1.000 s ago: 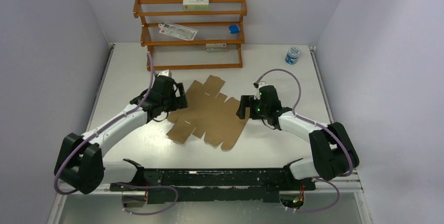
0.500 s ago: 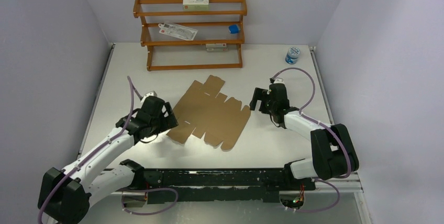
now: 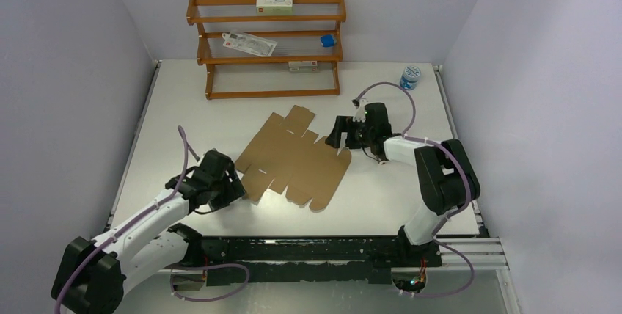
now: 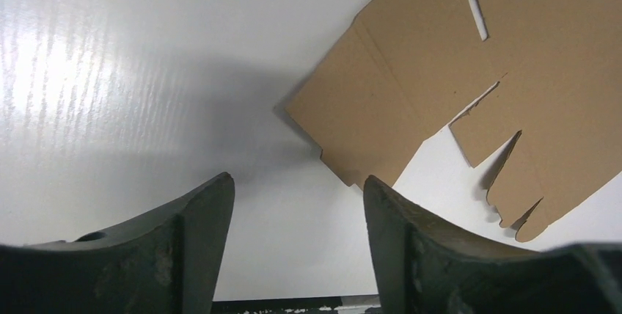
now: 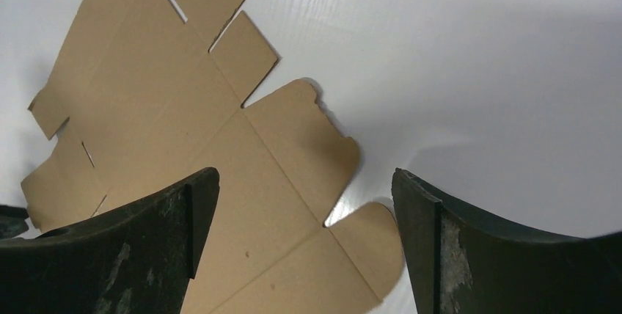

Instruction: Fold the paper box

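Pulling back, left fingers (image 4: pixel 198 255) now off sheet's 8 o'clock corner; right fingers (image 5: pixel 169 244) returned to 2 o'clock edge. Both open, empty. Paper box (image 3: pixel 293 161) flat at table (image 3: pixel 389 189) centre; folding unstarted.

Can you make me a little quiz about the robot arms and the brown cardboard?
1. True or false: the paper box is already folded up.
2. Where does the blue-lidded jar stand? A: on the paper box. B: on the table, near its far right corner. C: between a gripper's fingers.
3. Are the left gripper and the right gripper open or shut?

Key: 1. False, it lies flat. 2. B. 3. Both open, holding nothing.
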You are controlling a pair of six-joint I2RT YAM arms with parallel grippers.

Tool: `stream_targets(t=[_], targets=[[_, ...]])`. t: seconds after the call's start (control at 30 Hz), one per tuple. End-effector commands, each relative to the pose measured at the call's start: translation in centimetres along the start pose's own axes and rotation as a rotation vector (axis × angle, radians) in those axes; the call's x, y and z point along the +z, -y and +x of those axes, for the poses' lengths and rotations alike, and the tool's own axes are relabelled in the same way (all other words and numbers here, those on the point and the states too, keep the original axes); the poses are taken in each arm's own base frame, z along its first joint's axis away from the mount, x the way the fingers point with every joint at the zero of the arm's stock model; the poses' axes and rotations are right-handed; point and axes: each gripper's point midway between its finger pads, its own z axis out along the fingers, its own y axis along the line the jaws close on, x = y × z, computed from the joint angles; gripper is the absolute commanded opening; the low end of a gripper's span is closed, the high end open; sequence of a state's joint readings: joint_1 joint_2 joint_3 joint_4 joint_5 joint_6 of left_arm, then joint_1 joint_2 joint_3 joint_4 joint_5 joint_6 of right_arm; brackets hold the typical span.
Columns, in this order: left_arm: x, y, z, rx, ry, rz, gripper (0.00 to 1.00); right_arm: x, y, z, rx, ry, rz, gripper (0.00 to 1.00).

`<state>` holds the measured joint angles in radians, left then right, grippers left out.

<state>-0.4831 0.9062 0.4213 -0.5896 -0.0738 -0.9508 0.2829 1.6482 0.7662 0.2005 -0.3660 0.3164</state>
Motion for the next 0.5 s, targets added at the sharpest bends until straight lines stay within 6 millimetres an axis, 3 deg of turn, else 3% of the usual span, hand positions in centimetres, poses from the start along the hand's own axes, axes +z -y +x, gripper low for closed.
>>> stream_targets(t=[0.0,0.13,0.47], targets=[[0.5,1.7,-0.4,-0.014,0.001,0.066,0.65,1.3,-1.5,0.2,-0.026,-0.027,-0.101,0.91],[1.3,1.5,-0.9,0.013,0.016,0.034,0.49,1.2,-1.1,2.1,-0.010,-0.082,-0.092,0.89],[3.2,1.8,-4.0,0.114,0.099,-0.066,0.45,-4.4,-2.5,9.8,0.079,-0.221,-0.100,0.88]])
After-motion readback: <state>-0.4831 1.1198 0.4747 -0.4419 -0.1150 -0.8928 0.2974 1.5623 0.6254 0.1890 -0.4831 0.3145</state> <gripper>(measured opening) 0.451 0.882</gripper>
